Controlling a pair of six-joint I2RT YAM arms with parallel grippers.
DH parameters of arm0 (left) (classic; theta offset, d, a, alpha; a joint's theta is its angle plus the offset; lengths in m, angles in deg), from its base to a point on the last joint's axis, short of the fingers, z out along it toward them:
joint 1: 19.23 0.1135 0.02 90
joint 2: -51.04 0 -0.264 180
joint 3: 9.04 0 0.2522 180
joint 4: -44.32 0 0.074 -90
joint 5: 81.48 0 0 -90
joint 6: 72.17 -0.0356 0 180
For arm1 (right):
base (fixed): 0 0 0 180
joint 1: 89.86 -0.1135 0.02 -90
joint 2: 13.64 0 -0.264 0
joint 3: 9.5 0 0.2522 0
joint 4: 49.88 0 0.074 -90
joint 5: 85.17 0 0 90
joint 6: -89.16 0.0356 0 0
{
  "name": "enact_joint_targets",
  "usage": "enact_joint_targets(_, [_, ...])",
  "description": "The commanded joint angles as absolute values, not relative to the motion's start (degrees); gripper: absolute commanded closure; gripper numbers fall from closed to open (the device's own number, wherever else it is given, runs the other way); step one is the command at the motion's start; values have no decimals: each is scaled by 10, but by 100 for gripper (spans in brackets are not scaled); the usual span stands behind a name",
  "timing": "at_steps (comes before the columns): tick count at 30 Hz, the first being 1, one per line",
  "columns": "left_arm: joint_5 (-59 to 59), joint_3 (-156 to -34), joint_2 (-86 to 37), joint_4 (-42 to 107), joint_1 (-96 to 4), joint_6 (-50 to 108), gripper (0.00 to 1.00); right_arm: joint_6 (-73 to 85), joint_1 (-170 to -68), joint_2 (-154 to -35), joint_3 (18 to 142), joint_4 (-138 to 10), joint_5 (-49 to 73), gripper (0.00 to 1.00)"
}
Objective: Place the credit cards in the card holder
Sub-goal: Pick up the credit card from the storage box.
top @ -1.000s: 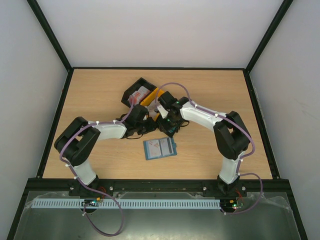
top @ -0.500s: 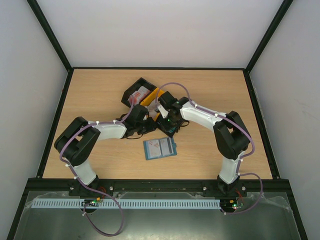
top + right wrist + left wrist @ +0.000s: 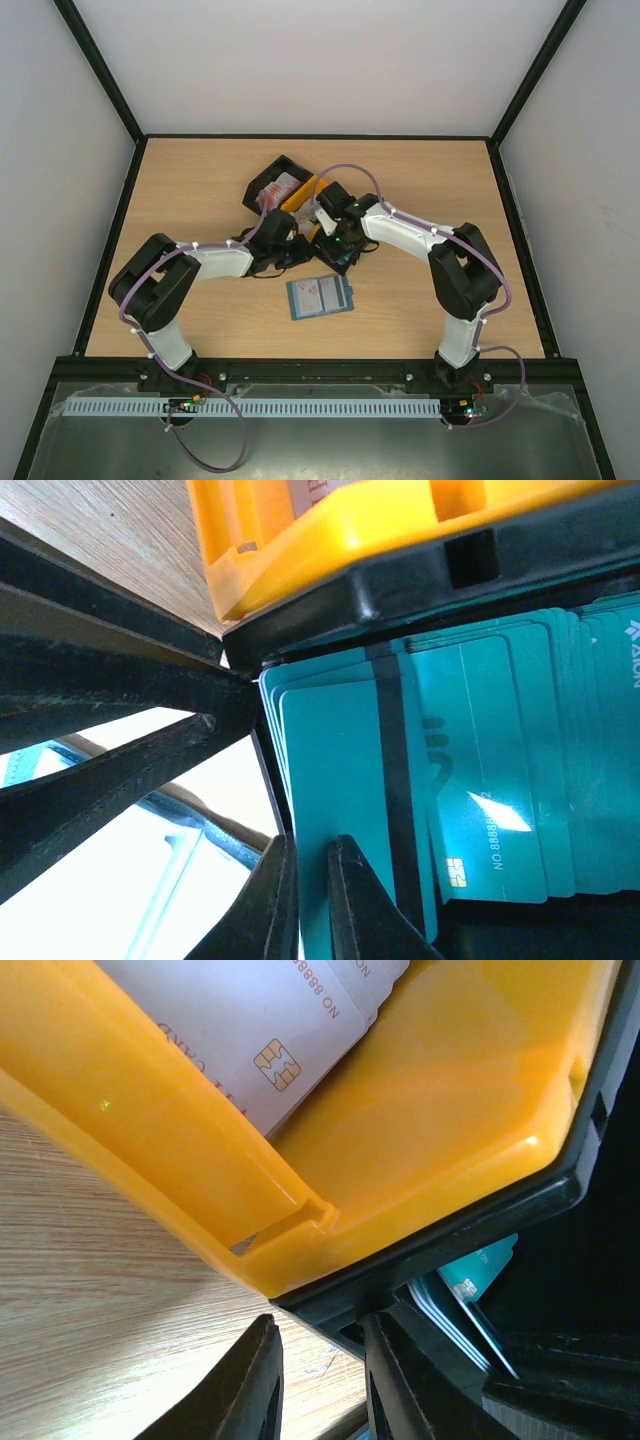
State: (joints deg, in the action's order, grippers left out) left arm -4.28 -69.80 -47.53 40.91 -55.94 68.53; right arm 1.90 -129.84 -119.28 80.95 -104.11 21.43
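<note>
Green-teal credit cards [image 3: 480,760] stand packed in a black bin [image 3: 500,570]. My right gripper [image 3: 310,850] is shut on the front teal card [image 3: 330,780] at the stack's left end. My left gripper [image 3: 320,1325] has its jaws narrowly set across that black bin's corner [image 3: 450,1240], with teal cards [image 3: 480,1270] showing inside. A whitish-grey card [image 3: 250,1020] lies in the yellow bin [image 3: 450,1110]. The blue-teal card holder [image 3: 320,296] lies open on the table just in front of both grippers, the left gripper [image 3: 303,250] and the right gripper [image 3: 335,250].
A second black bin [image 3: 262,178] with red-and-white cards [image 3: 280,188] stands behind the yellow bin [image 3: 303,195]. The three bins sit close together at the table's middle. Both arms meet over them, elbows spread to either side.
My right gripper's jaws have closed onto the front teal card. Both arms have stayed almost where they were, and the left gripper's hold is unchanged.
</note>
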Motion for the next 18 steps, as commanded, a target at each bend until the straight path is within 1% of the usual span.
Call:
enact_joint_targets(1, [-29, -706, -485, 402, -556, 679, 75, 19, -1302, -1170, 802, -1064, 233, 93])
enact_joint_targets(18, [-26, -711, -479, 400, -556, 678, 75, 35, -1302, -1144, 801, -1060, 225, 98])
